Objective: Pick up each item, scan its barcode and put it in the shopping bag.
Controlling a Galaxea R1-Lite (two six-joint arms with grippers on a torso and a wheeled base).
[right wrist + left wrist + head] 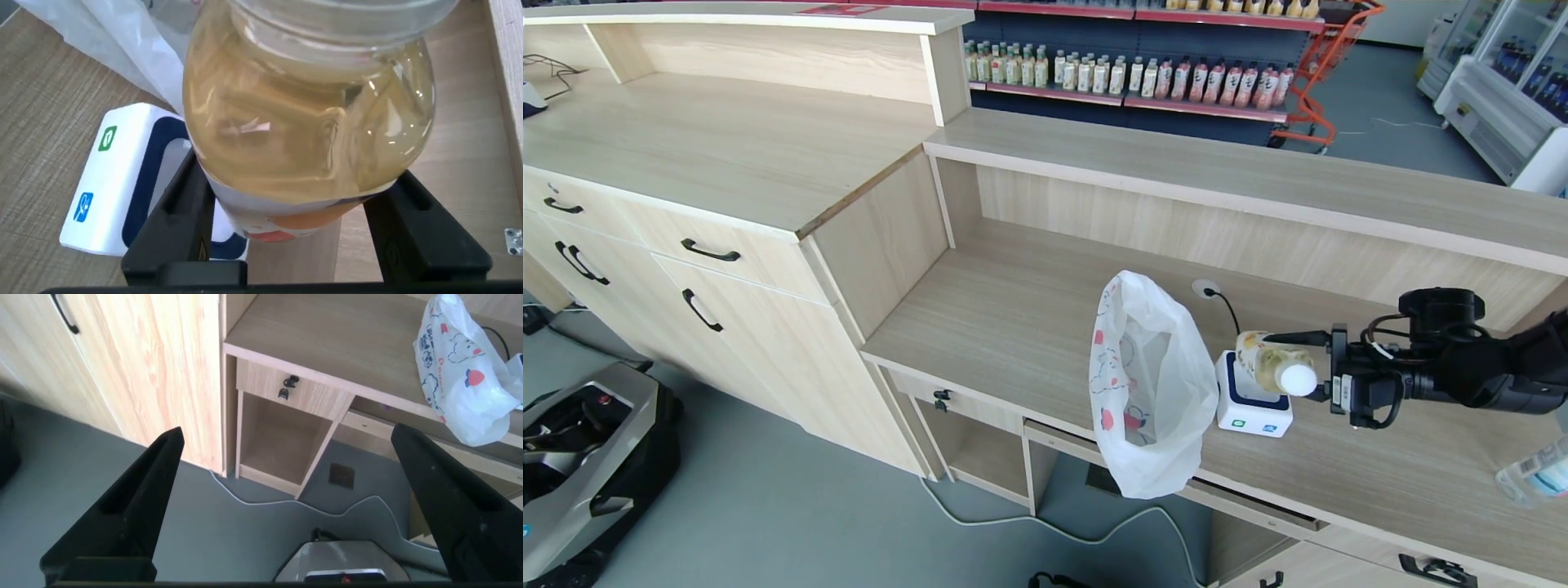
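One bottle (1262,358) of pale yellow drink lies on its side, clamped in the right gripper (1290,367), just above the white scanner (1252,411) on the counter (1029,318). The shopping bag (1152,384) stands open just beside the scanner, at the counter's front edge. The left gripper (288,433) is spread wide and empty, above the floor.

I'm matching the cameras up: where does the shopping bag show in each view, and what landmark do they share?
Head view: the shopping bag stands mid-picture on the counter, beside the white scanner.
Left wrist view: it droops over the counter edge, past the open cubby.
Right wrist view: white plastic behind the drink bottle, next to the scanner.
Shared landmark: the light wood counter.
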